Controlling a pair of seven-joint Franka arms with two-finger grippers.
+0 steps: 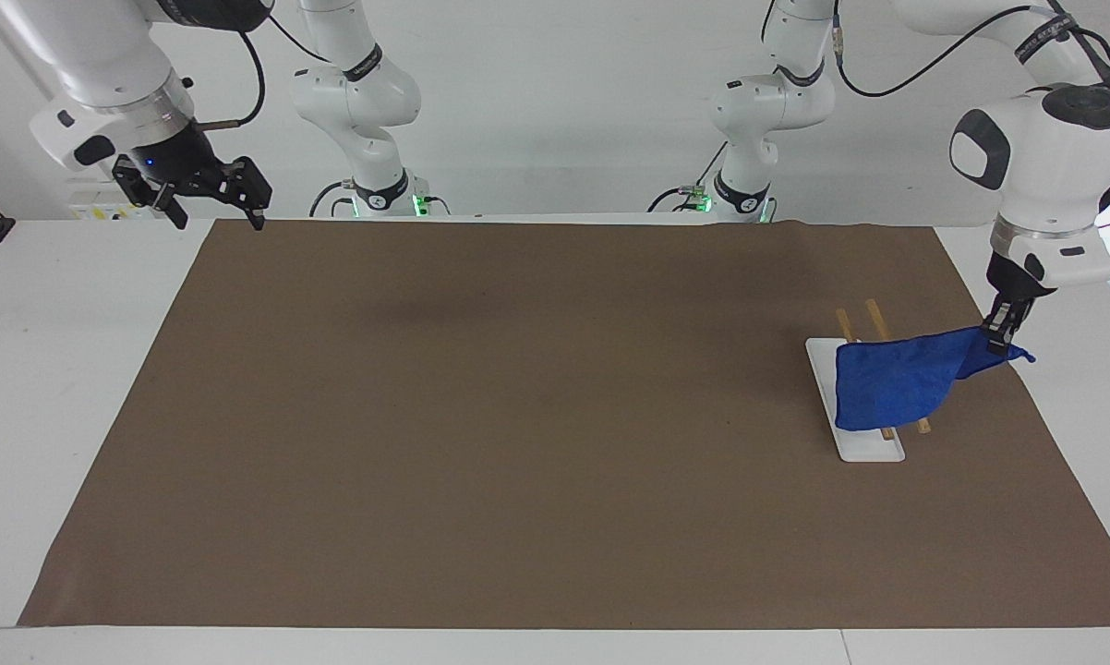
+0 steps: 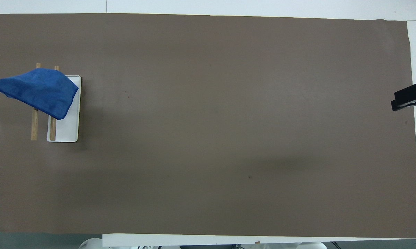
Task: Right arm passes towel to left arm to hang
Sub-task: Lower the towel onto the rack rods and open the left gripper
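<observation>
The blue towel lies draped across the two wooden rails of a small rack with a white base, at the left arm's end of the table. My left gripper is shut on one corner of the towel and holds it up just beside the rack, over the mat's edge. The rest of the cloth slopes down over the rails. My right gripper hangs open and holds nothing, by the mat's edge at the right arm's end.
A brown mat covers most of the white table. The rack is the only thing standing on it.
</observation>
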